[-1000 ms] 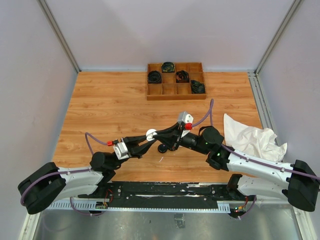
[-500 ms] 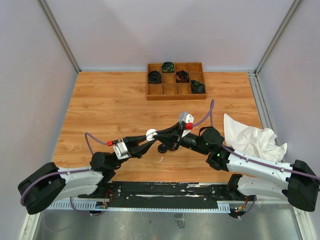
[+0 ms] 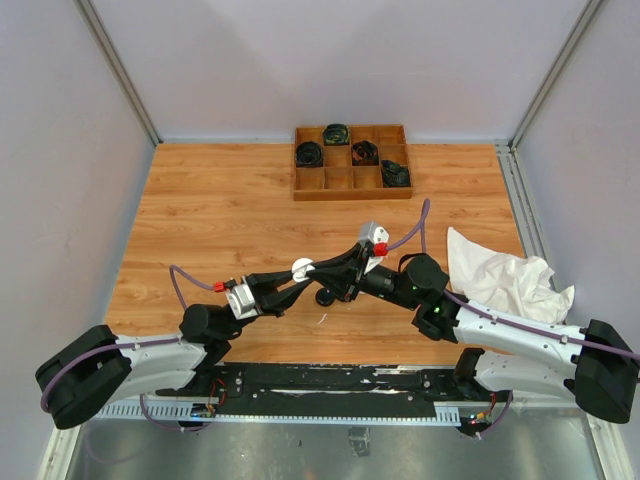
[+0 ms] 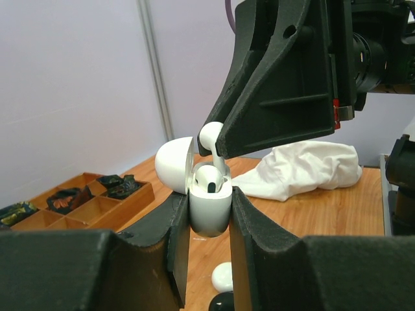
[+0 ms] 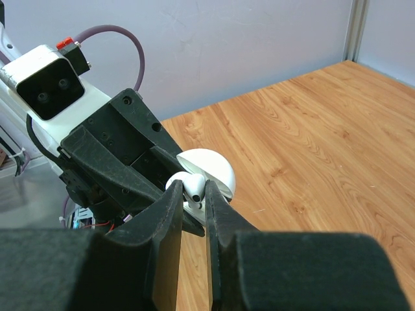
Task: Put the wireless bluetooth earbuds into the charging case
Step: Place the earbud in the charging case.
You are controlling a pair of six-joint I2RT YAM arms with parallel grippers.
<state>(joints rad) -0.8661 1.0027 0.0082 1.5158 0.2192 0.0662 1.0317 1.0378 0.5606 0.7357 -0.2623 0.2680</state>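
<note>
Scarcely any displacement is noted against the earlier frames: both arms are found in the same meeting posture above the table [image 3: 220,220], with only the right wrist marginally shifted. At the left, the left gripper [image 4: 209,215] is found clenched on the white charging case [image 4: 209,206], which is held upright, clear of the table, with its lid [image 4: 172,164] hinged open. Within the case, a seated earbud [image 4: 206,176] is observed in one bay. Directly above it, a second earbud [image 4: 210,135] is pinched by its head in the right gripper [image 5: 193,195], whose fingers are closed tight on it. Its stem is directed down at the mouth of the case, but its head stands well proud of the rim. Below the case, a loose white piece [image 4: 222,276] is seen on the table; its identity cannot be determined. Further back, a wooden tray [image 3: 350,186] holding coiled cables [image 3: 309,153] is recorded, and at the far right a white cloth [image 3: 505,282]. Progress is judged as roughly half complete for this case: one earbud is lodged, and the other is presented but not yet home. Pressing down, release and probably closing the lid are judged outstanding.
</note>
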